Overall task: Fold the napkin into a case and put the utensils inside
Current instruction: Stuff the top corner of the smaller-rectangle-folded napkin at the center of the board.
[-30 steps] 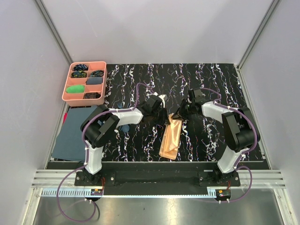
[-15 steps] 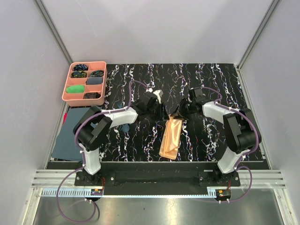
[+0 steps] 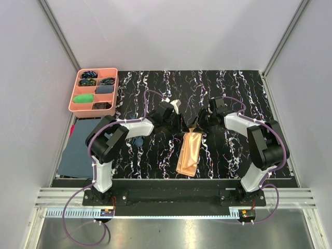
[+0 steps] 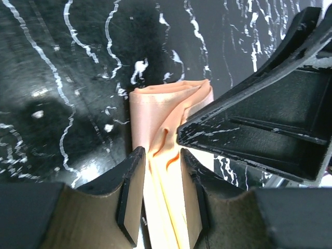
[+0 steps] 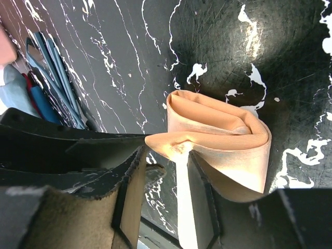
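Observation:
The peach-orange napkin (image 3: 189,153) lies on the black marbled mat as a narrow layered case, its long side running toward me. Both grippers meet at its far end. My left gripper (image 3: 179,124) is open, its fingers (image 4: 129,181) straddling the fabric (image 4: 161,109) without pinching it. My right gripper (image 3: 197,123) is open too, with a puffed fold of the napkin (image 5: 218,129) just past its tips (image 5: 166,155). The dark blue utensils (image 5: 54,72) lie left of the napkin and are mostly hidden under my left arm (image 3: 138,141) in the top view.
A pink compartment tray (image 3: 93,112) with small coloured bundles stands at the back left. A dark blue-grey cloth (image 3: 78,145) lies off the mat's left edge. White walls close in both sides and the back.
Both grippers have gone from shut to open and let go of the napkin's far end. The left arm has shifted a little farther back; the napkin stays in place.

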Controlling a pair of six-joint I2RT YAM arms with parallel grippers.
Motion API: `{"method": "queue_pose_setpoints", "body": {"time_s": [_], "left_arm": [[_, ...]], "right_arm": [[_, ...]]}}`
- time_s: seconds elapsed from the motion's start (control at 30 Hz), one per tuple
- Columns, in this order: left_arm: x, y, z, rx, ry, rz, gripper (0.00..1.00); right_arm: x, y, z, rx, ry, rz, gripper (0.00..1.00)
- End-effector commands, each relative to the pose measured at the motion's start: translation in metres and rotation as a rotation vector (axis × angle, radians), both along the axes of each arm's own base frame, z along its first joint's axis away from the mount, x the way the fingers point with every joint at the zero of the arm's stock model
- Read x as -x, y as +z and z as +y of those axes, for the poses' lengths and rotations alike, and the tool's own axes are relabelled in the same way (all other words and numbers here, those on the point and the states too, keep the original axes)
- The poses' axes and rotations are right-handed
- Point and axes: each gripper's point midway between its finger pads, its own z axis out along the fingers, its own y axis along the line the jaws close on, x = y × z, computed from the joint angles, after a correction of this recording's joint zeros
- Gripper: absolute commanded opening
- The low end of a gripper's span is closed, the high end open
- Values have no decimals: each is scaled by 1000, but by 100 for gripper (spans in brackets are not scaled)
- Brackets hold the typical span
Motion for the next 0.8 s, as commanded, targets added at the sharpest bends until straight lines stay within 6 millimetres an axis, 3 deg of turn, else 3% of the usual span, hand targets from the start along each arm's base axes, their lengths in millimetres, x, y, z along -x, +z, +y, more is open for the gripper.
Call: {"method": "queue_pose_setpoints", "body": {"time_s": [0.0,0.27,0.53,0.77], "left_arm": [[-6,27,-24,126,-50,-64,36],[6,23,-42,166,-94,-39,35],[10,24,-43,166,-98,-39,33],[15,20,-42,162,-113,-40,33]], "right_arm": [[-6,13,4,-29,-2,-48,46],[-4,12,4,-29,-3,-42,47],[-2,6,3,-24,0,-29,44],[3,-5,6,-28,32,7,51]]}}
